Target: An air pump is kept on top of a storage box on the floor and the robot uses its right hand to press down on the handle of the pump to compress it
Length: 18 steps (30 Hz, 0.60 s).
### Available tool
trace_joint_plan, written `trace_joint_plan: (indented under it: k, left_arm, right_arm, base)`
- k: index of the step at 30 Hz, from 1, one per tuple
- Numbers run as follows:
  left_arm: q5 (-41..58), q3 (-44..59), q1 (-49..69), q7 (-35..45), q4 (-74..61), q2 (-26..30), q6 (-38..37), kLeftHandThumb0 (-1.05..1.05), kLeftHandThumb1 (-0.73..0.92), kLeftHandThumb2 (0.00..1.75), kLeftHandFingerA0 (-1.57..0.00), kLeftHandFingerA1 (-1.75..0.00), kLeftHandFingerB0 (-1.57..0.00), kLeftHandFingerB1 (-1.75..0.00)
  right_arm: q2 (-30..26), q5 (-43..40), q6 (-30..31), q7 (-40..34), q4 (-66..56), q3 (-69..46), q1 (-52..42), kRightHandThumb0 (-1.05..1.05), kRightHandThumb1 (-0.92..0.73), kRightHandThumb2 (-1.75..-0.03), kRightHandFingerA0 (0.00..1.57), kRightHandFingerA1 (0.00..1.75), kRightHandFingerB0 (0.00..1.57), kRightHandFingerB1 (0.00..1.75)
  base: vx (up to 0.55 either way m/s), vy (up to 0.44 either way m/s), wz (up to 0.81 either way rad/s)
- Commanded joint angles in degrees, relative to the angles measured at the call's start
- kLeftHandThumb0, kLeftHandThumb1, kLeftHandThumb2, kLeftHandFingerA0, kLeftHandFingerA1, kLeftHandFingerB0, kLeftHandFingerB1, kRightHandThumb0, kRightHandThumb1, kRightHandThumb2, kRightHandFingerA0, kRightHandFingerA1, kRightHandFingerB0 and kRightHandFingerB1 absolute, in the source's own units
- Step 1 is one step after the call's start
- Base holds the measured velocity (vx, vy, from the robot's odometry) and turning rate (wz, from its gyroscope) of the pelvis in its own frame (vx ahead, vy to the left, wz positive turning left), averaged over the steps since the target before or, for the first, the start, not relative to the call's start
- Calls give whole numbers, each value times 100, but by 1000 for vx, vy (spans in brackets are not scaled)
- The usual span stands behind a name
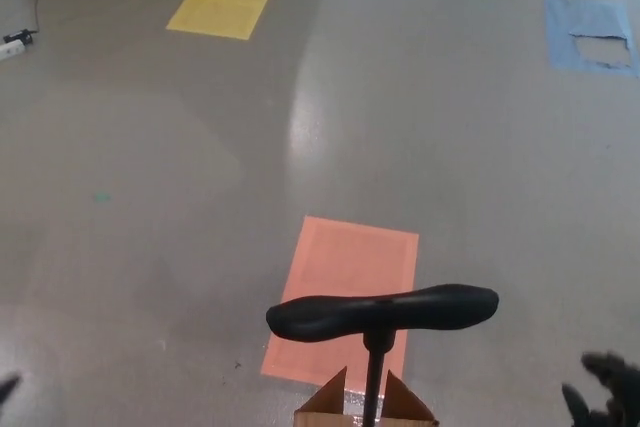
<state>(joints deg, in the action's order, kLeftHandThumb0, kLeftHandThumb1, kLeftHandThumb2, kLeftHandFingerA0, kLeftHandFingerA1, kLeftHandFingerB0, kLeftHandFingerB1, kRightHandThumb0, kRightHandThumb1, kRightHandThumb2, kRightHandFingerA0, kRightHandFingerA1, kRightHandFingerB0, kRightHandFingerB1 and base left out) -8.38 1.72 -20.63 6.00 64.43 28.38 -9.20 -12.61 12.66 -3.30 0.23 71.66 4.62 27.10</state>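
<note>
The black pump handle (pixel 383 312) stands clear on all sides, with open air above it and at both ends. The right hand (pixel 605 392), fingers spread, sits low and well to its right, nothing between them. Below the handle, only the thin rod (pixel 374 382) and the cardboard box flaps (pixel 330 397) crowd the space. The grey floor (pixel 150 197) beyond lies flat, bearing coloured sheets, a cable and a power strip.

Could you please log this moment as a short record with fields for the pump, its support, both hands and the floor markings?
pump handle: black T-bar, raised on its shaft, untouched
support: brown box, only its top edge in view
right hand: low at the right, apart from the handle, fingers spread
left hand: only a dark tip shows
floor sheets: orange sheet, yellow sheet, blue sheet
</note>
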Motion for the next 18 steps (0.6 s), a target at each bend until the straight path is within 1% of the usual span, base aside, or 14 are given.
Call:
trace_joint_plan:
  k: [1,2,3,4,6,9,10,11,12,13,14,16,17,18]
  left_arm:
    - [-3,13,-128,140,325,150,-400,-37,68,68,-18,-38,-17,-33]
    - [-6,8,-138,137,343,152,-407,-37,68,68,-18,-38,-17,-33]
    - [-12,3,-153,138,370,157,-424,-37,68,69,-18,-39,-17,-34]
    - [-11,2,-160,148,396,163,-466,-37,68,69,-18,-39,-17,-34]
    - [14,22,-152,177,420,168,-527,-36,68,68,-18,-39,-16,-34]
    - [25,29,-155,182,415,163,-549,-37,68,69,-18,-38,-17,-34]
    - [8,8,-170,179,392,148,-561,-37,68,68,-17,-39,-16,-34]
    - [2,-1,-177,179,384,142,-568,-37,68,68,-17,-39,-16,-34]
    - [-10,-15,-179,176,366,144,-567,-37,68,68,-17,-38,-16,-33]
    - [-20,-25,-181,174,353,145,-567,-37,68,68,-17,-38,-16,-33]
    - [-57,-62,-187,154,324,151,-563,-38,68,69,-18,-38,-16,-34]
    - [-79,-86,-201,151,278,158,-560,-37,68,68,-17,-37,-15,-33]
    - [-51,-70,-210,178,251,157,-563,-37,68,68,-17,-37,-15,-33]
    - [-35,-63,-203,179,205,147,-616,-36,68,67,-18,-37,-15,-33]
  right_arm:
    - [-102,-17,-481,-406,240,-135,76,-61,-69,-97,1,31,1,28]
    - [-97,-24,-508,-452,244,-157,82,-61,-69,-97,1,31,1,28]
    - [-71,-168,-678,-584,198,-330,95,-59,-63,-93,2,40,1,35]
    - [-22,-468,-1053,-739,57,-670,112,-30,-66,-113,0,47,0,46]
    - [53,-762,-1513,-841,-131,-1050,107,-30,-66,-113,1,47,0,46]
    - [152,-1019,-2003,-846,-450,-1410,13,-30,-67,-114,0,47,0,46]
    - [255,-1258,-2384,-834,-1007,-1649,-209,-31,-65,-113,0,47,0,46]
    - [304,-1342,-2535,-823,-1240,-1761,-302,-31,-65,-113,0,47,0,46]
    - [365,-1441,-2635,-798,-1679,-1858,-478,-61,-83,-66,19,31,21,29]
    - [411,-1519,-2707,-779,-2011,-1927,-611,-61,-83,-66,19,31,21,29]
    - [474,-1646,-2876,-734,-2599,-2036,-838,-65,-85,-66,24,31,26,30]
    - [543,-1781,-3023,-681,-3456,-2169,-1096,-68,-85,-66,28,31,30,30]
    - [584,-1871,-3041,-675,-4013,-2240,-1229,-68,-85,-66,28,31,30,30]
    - [534,-2142,-2757,-501,-5187,-2316,-1477,-66,-88,-66,20,30,22,30]
  base:
    - [0,0,0]
    - [0,0,0]
    - [0,0,0]
    - [0,0,0]
    - [0,0,0]
    - [0,0,0]
    - [0,0,0]
    - [0,0,0]
    - [0,0,0]
    - [0,0,0]
    - [0,0,0]
    - [0,0,0]
    - [0,0,0]
    - [0,0,0]
